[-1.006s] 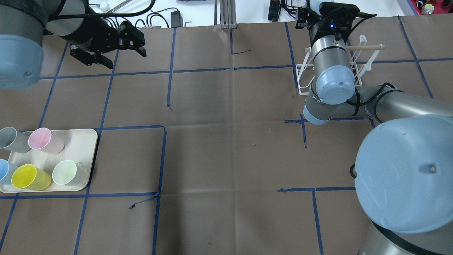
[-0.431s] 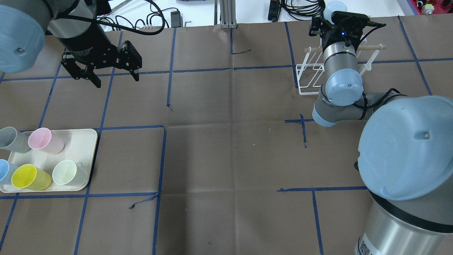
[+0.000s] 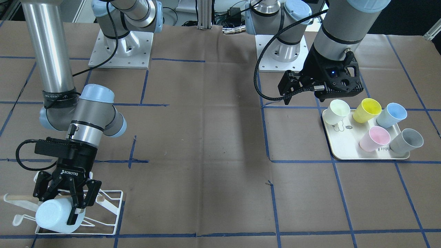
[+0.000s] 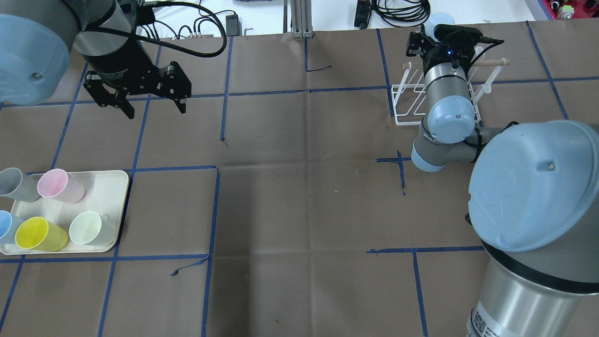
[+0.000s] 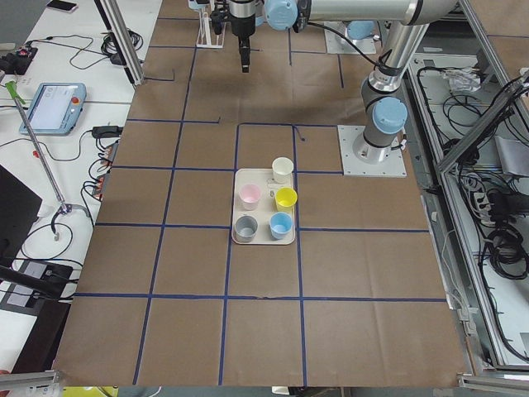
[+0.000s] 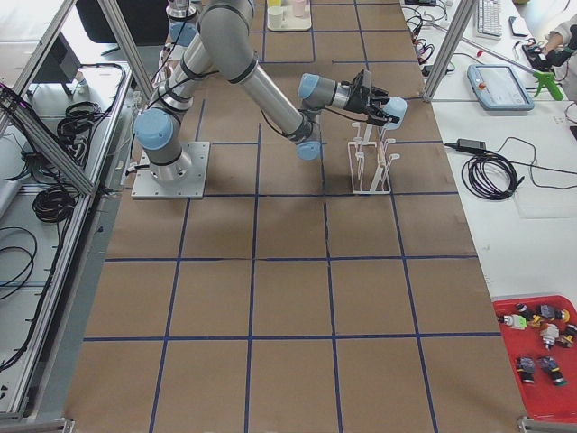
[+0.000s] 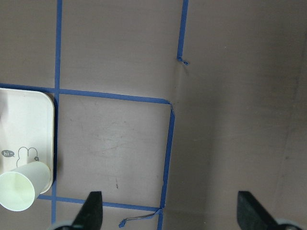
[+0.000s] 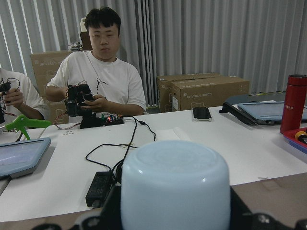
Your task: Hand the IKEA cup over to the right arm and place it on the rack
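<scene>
Right gripper (image 3: 59,206): I find its jaws closed on the sides of the pale blue cup (image 3: 51,216). The cup is held upside down, base uppermost, over the near end of the white wire rack (image 3: 115,206). I cannot tell whether the cup is seated on a prong. The wooden dowel (image 4: 492,62) runs across the rack behind the gripper.

Left gripper (image 4: 154,109): jaws spread wide and holding nothing. It hangs above the taped table (image 4: 299,187), well apart from the cream tray (image 4: 117,187).

On the tray I count five cups standing upright: pink (image 4: 58,185), yellow (image 4: 40,234), pale green (image 4: 90,228), grey (image 4: 14,184) and blue (image 4: 5,224).
</scene>
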Controlling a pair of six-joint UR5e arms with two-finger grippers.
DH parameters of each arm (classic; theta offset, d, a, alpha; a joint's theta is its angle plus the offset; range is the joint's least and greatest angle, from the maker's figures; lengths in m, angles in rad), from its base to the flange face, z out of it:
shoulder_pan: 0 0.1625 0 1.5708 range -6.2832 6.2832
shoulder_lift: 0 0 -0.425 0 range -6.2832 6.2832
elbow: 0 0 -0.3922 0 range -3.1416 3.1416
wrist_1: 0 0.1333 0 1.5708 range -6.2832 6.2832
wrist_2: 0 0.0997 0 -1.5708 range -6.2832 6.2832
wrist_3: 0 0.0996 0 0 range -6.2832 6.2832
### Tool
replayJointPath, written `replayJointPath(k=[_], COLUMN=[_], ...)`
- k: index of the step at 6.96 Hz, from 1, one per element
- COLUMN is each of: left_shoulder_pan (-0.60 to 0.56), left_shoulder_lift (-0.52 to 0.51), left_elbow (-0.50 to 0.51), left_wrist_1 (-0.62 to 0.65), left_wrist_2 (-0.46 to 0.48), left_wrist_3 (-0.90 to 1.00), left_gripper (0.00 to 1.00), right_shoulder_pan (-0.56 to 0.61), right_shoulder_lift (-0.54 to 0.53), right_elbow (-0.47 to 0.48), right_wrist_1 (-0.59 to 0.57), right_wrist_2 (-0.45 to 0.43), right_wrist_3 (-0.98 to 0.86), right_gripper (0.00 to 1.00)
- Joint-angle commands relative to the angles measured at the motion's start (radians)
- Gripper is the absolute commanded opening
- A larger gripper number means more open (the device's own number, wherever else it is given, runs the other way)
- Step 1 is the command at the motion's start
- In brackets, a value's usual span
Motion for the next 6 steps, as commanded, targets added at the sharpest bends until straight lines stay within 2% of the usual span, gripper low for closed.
replayJointPath(k=[1, 5, 6], left_shoulder_pan=[0.009, 0.016, 0.054], left_shoulder_lift=[0.005, 0.013, 0.014], left_elbow=[-0.001, -0.012, -0.015], left_wrist_1=[0.006, 0.004, -0.005], left_wrist_2=[-0.003, -0.002, -0.003], left_wrist_3=[0.015, 0.050, 0.059], left_gripper=[1.00, 1.00, 1.00], right_shoulder_pan=[0.001, 0.000, 0.000], right_shoulder_lift=[0.017, 0.017, 0.011], right_elbow=[0.011, -0.003, -0.015], right_wrist_1=[0.000, 0.007, 0.011], right_wrist_2=[0.001, 0.002, 0.004], right_wrist_3=[-0.002, -0.002, -0.004], right_gripper=[0.20, 0.24, 0.25])
